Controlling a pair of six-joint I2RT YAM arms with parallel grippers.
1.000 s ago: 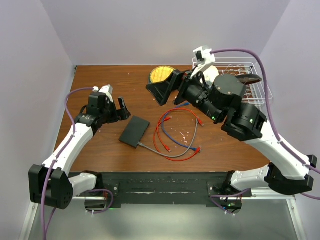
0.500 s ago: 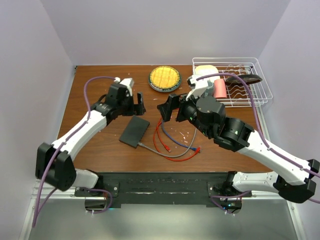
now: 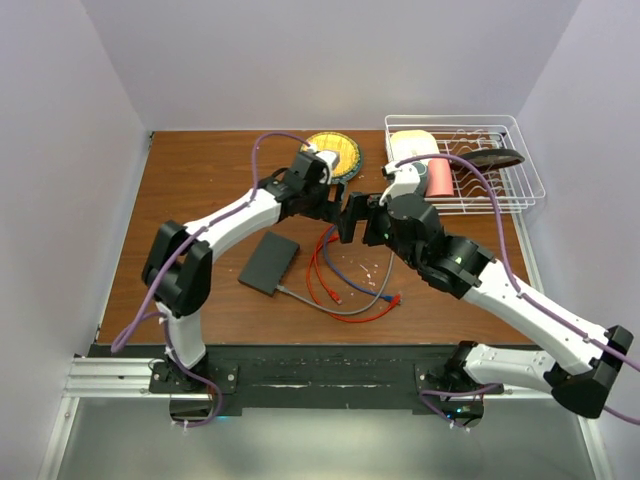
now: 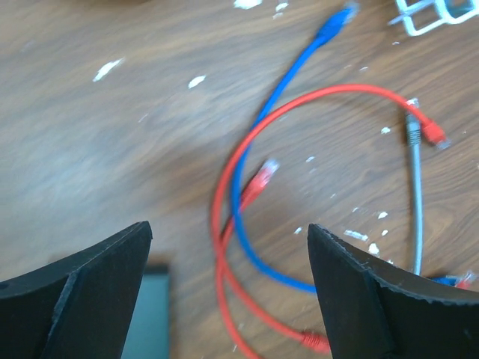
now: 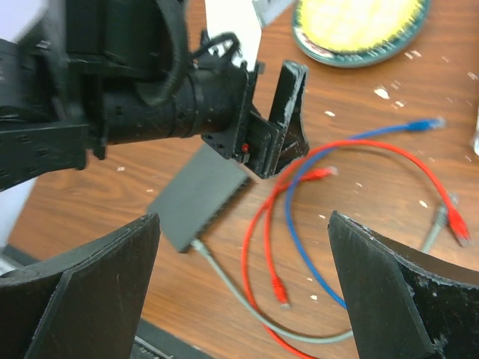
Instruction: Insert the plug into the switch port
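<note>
The dark grey switch [image 3: 269, 263] lies flat left of centre, with a grey cable [image 3: 330, 308] plugged into its near edge. It also shows in the right wrist view [image 5: 202, 196]. Loose red, blue and grey cables lie in loops to its right. One free red plug [image 3: 335, 297] lies near the front and shows in the right wrist view [image 5: 278, 288]; another red plug [image 4: 262, 176] lies further back. My left gripper [image 3: 328, 208] is open and empty above the cable loops [image 4: 228, 299]. My right gripper [image 3: 353, 220] is open and empty just to its right, above the cables [image 5: 243, 292].
A round yellow dish [image 3: 333, 152] sits at the back centre. A white wire rack [image 3: 465, 165] with a pink cylinder and other items stands at the back right. The two grippers are close together over the cables.
My left arm has swung right, from beside the switch to over the cables. My right arm has come down toward the same spot. Both grippers stayed open.
</note>
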